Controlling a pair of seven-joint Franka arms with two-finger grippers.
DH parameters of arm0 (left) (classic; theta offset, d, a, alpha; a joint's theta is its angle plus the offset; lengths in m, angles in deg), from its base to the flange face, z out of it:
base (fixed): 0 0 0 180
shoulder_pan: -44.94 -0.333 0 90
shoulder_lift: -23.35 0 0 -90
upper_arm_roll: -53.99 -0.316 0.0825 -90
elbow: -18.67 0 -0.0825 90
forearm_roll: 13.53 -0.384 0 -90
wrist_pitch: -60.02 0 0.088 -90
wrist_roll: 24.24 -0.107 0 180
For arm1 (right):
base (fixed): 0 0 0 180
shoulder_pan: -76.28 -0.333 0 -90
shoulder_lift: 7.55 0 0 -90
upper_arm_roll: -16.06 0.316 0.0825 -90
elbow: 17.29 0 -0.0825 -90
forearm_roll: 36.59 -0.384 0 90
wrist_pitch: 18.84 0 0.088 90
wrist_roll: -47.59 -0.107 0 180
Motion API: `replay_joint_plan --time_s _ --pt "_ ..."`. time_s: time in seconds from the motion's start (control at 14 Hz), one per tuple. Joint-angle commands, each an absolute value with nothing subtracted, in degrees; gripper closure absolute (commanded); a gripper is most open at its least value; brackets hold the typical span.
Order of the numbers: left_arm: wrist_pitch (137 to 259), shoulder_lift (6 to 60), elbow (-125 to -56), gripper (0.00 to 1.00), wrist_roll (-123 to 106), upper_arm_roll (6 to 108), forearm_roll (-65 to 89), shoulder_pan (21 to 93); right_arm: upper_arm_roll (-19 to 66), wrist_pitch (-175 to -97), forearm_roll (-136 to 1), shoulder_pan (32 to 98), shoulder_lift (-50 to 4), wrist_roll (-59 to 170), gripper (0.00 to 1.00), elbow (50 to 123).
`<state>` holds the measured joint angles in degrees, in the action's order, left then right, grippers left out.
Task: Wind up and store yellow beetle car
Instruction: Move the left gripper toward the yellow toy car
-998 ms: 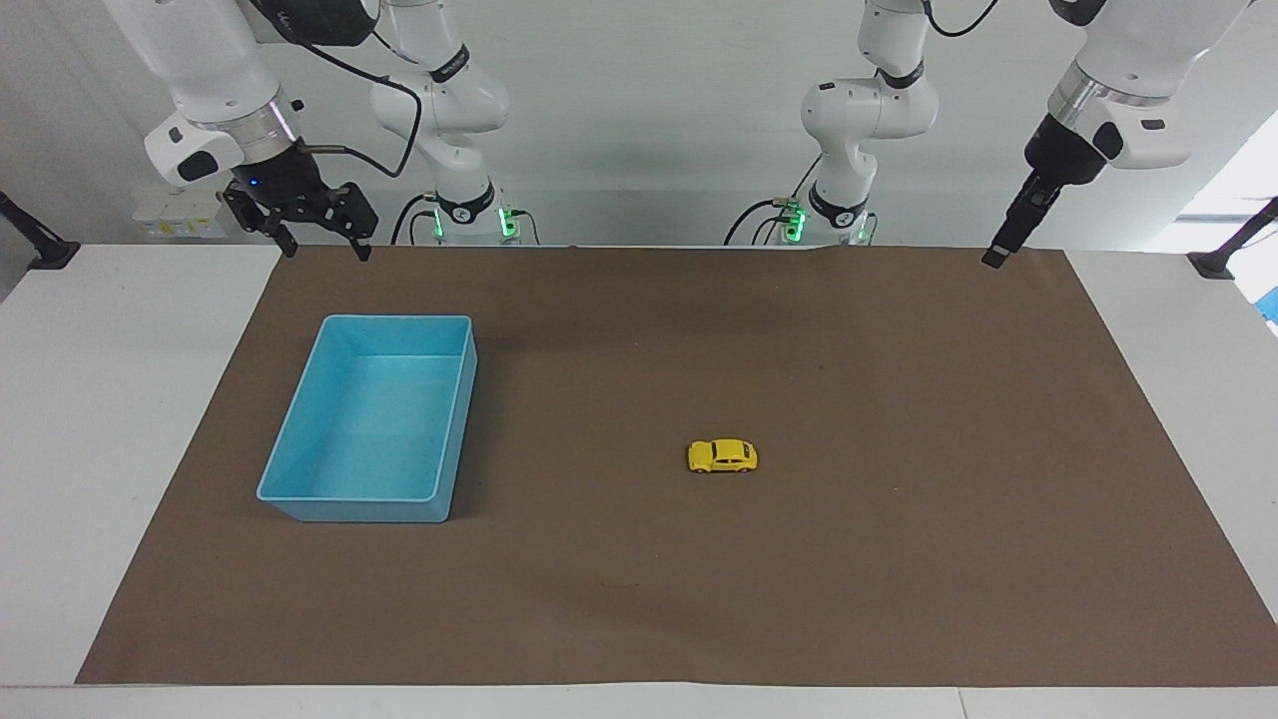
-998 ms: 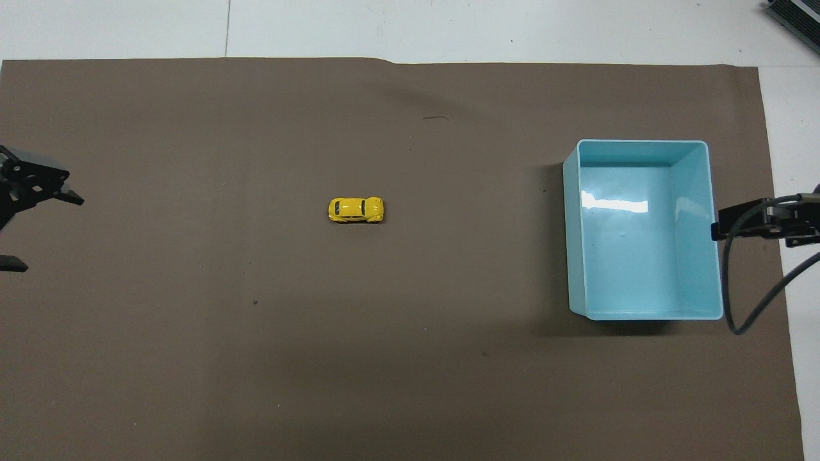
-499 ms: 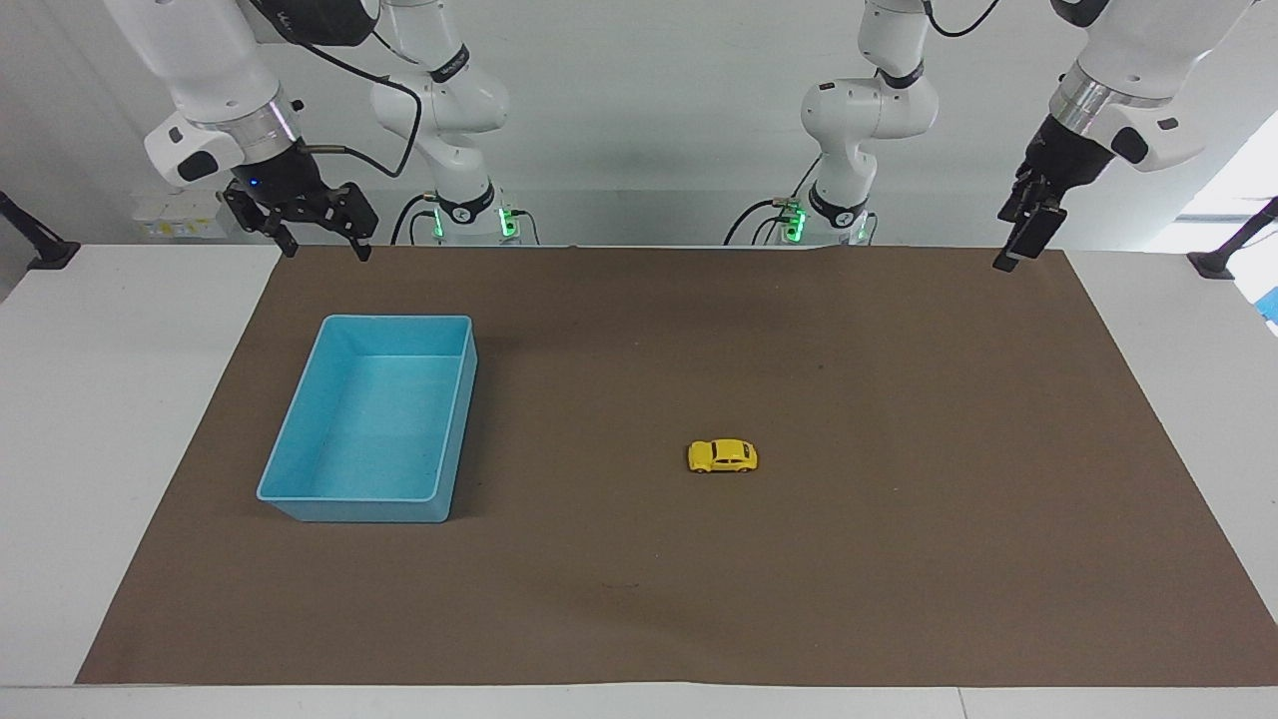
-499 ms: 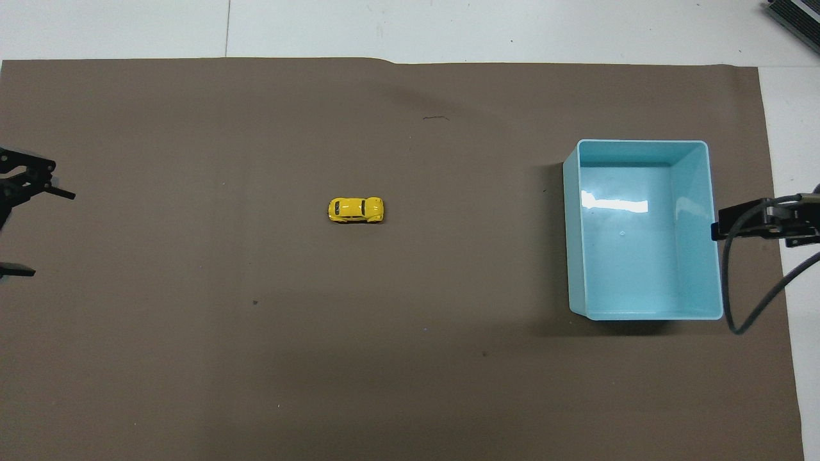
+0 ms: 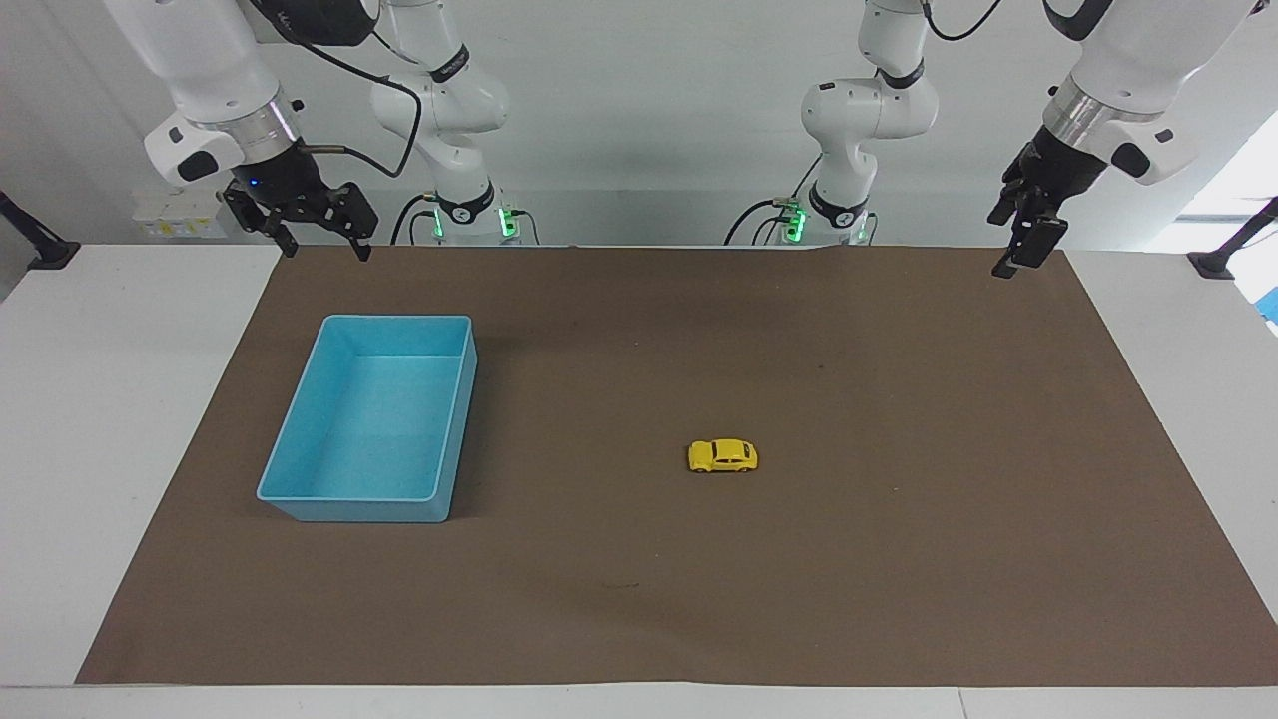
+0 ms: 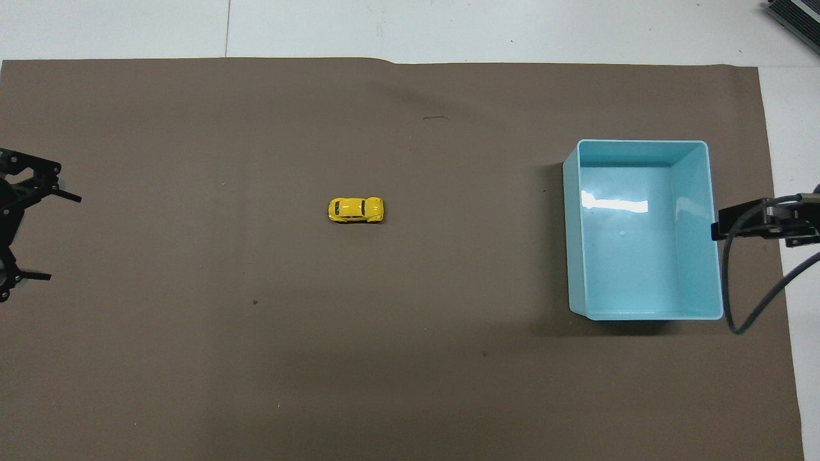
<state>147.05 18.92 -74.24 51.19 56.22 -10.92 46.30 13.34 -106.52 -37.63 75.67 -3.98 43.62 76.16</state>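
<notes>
In the facing view, the yellow beetle car (image 5: pixel 722 456) sits on its wheels on the brown mat (image 5: pixel 899 559), a little toward the left arm's end from the middle of the bench (image 5: pixel 90 419). Nothing touches it. The light-blue bin (image 5: pixel 300 496) is on the mat too, at about 9 o'clock from the car and well apart from it. The bin has nothing in it. The left gripper (image 5: pixel 1018 245) hangs in the air over the mat's corner, at about 1 o'clock from the car, and holds nothing. From this side I cannot tell how far apart its fingers are. The right gripper (image 5: pixel 321 245) hangs over the mat's edge, at about 12 o'clock from the bin. Its fingers are spread wide and hold nothing.

In the overhead view, the car (image 6: pixel 356 210) lies sideways near the middle of the mat (image 6: pixel 410 384). The bin (image 6: pixel 703 230) is at 3 o'clock from the car. The left gripper (image 6: pixel 61 237) pokes in at 9 o'clock from the car, over the mat's edge. Here its two fingers are wide apart and hold nothing. The right gripper (image 6: pixel 756 221) shows at 3 o'clock, over the bin's rim on the right arm's end. Both grippers are well apart from the car
</notes>
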Motion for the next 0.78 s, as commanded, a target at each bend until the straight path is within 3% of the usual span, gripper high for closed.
replay_joint_plan --time_s 0.0,0.21,0.71 --pt "152.63 19.92 -78.69 0.0 54.67 56.36 -10.27 46.69 12.99 -105.94 -38.35 75.4 -4.39 43.11 0.0 75.26" --pt "160.47 20.45 -82.39 0.0 59.96 56.45 -10.27 47.66 12.99 -105.94 -38.35 75.4 -4.47 43.11 0.0 75.26" --pt "165.84 26.86 -82.4 0.0 69.35 56.45 -10.36 52.39 12.99 -105.94 -38.35 75.4 -4.47 43.11 0.0 75.26"
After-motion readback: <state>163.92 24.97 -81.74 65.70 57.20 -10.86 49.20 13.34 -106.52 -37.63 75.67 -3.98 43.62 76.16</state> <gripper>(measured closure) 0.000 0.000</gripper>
